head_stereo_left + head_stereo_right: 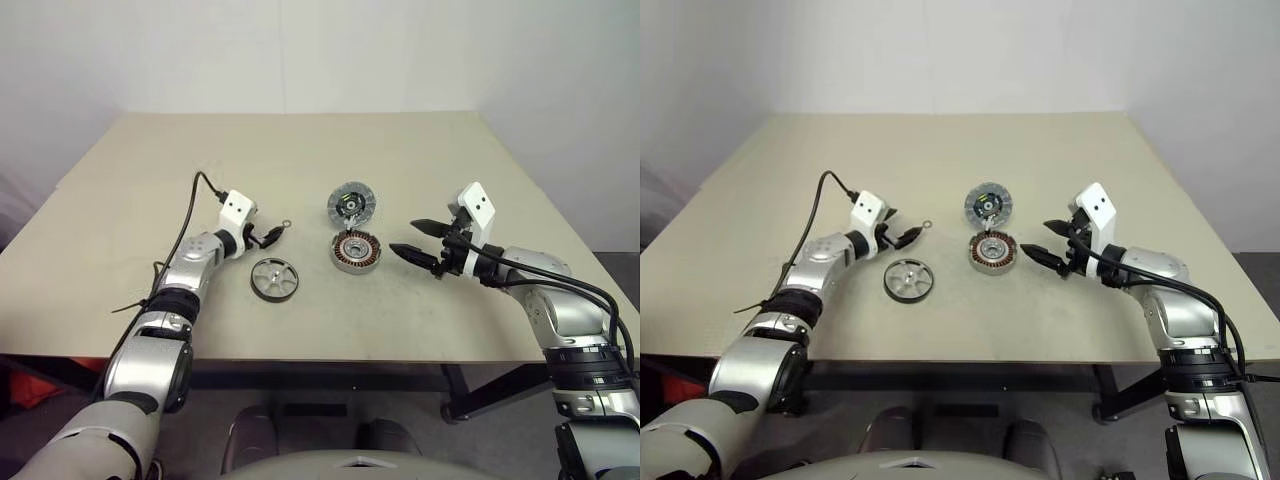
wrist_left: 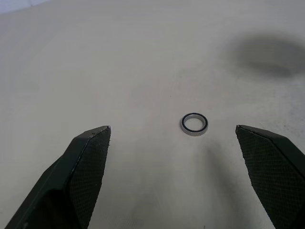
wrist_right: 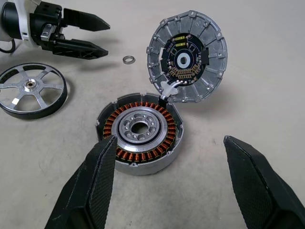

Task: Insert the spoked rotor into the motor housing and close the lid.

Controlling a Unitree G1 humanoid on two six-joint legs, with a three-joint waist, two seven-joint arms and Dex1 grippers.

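I see the left gripper (image 1: pixel 272 236) spread wide, empty, a small ring (image 2: pixel 194 124) just ahead of its tips; spoked rotor (image 1: pixel 274 279) beside it; right gripper (image 1: pixel 420 245) agape, facing motor housing (image 3: pixel 140 131); lid (image 3: pixel 187 56) beyond, seemingly tethered by wires.

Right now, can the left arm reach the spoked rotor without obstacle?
Probably yes. The spoked rotor lies flat beside the left gripper, which is open, and the table between them is bare. The small ring sits beyond the fingertips, away from the path.
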